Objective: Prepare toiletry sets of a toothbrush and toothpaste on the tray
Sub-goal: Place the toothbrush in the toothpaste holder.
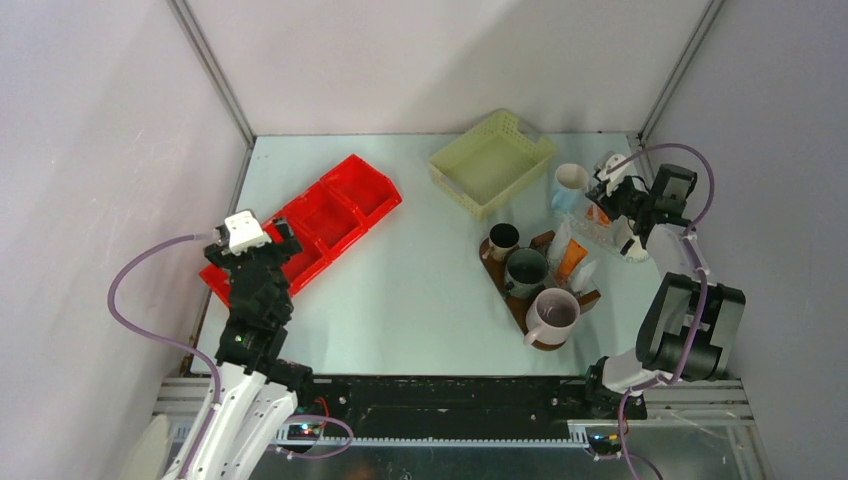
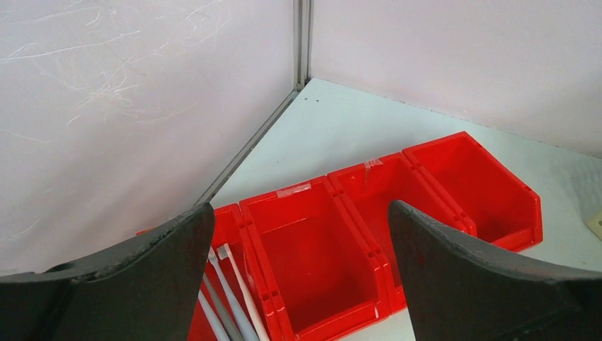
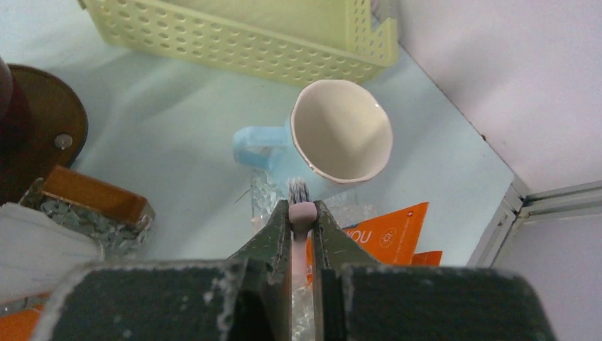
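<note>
The dark brown oval tray (image 1: 518, 310) carries a small cream mug (image 1: 503, 240), a dark green mug (image 1: 526, 268) and a mauve-grey mug (image 1: 553, 315). An orange toothpaste tube (image 1: 572, 258) and a white one (image 1: 557, 240) lean beside them. My right gripper (image 3: 302, 210) is shut on the pale pink head of a toothbrush (image 3: 302, 212), bristles up, just in front of a light blue mug (image 3: 341, 138). My left gripper (image 2: 299, 207) hangs open and empty over the red bin (image 2: 312, 241). Slim white toothbrushes (image 2: 234, 295) lie in the bin's left compartment.
A pale yellow mesh basket (image 1: 492, 160) stands at the back, left of the blue mug (image 1: 570, 185). Orange tubes (image 3: 390, 231) and clear plastic wrap (image 3: 270, 202) lie under my right gripper near the right wall. The red bin (image 1: 320, 220) sits along the left wall.
</note>
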Tool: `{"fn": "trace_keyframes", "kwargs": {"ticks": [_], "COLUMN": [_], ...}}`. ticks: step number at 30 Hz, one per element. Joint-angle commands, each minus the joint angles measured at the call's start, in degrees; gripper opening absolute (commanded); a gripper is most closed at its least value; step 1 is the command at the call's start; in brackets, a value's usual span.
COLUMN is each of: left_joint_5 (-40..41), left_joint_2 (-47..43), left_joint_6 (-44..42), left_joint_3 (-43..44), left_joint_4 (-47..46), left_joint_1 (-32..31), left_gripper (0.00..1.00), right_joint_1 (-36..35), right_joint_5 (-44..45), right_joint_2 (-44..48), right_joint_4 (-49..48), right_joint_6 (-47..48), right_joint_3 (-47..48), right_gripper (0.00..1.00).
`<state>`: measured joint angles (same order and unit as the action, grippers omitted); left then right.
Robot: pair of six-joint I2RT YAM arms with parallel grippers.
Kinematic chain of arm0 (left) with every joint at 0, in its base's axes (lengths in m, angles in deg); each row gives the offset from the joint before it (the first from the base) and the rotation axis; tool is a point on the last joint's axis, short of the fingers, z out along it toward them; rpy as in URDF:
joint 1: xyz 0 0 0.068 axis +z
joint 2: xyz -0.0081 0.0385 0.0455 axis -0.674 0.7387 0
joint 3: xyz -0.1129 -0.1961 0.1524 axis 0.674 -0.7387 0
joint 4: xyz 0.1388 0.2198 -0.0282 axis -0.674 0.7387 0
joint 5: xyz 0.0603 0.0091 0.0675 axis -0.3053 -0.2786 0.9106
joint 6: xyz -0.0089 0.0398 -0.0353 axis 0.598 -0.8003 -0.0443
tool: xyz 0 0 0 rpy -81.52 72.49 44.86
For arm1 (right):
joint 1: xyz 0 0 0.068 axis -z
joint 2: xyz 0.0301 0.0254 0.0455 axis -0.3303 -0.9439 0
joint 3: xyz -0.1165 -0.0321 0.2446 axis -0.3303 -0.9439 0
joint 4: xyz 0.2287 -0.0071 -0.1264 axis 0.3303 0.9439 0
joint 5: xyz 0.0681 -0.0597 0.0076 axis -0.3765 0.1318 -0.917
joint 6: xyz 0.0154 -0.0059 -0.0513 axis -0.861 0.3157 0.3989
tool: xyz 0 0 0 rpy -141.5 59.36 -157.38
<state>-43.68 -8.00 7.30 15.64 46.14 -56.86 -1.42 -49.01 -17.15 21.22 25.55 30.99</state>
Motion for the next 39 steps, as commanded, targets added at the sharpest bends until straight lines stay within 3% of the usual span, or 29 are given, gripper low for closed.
{"fn": "trace_keyframes", "kwargs": {"ticks": [1,39], "left_joint_5": [-0.3,-1.5], "left_joint_2": [-0.5,-2.4], "left_joint_6": [-1.9,-3.8], "left_joint_3": [-0.6,-1.5], "left_joint_4": [-2.2,-3.0], "left_joint_1": [0.4,0.4], "left_gripper": [0.98,0.98], "right_joint_1": [1.2,3.4], "right_joint_5": [-3.4,-11.8], "right_joint_2": [-1.1,-6.0], "right_joint_4": [1.9,7.2], "right_joint_6": [6.3,19.9], "right_joint_3": [0.3,0.3], "right_gripper": [0.06,0.11]}}
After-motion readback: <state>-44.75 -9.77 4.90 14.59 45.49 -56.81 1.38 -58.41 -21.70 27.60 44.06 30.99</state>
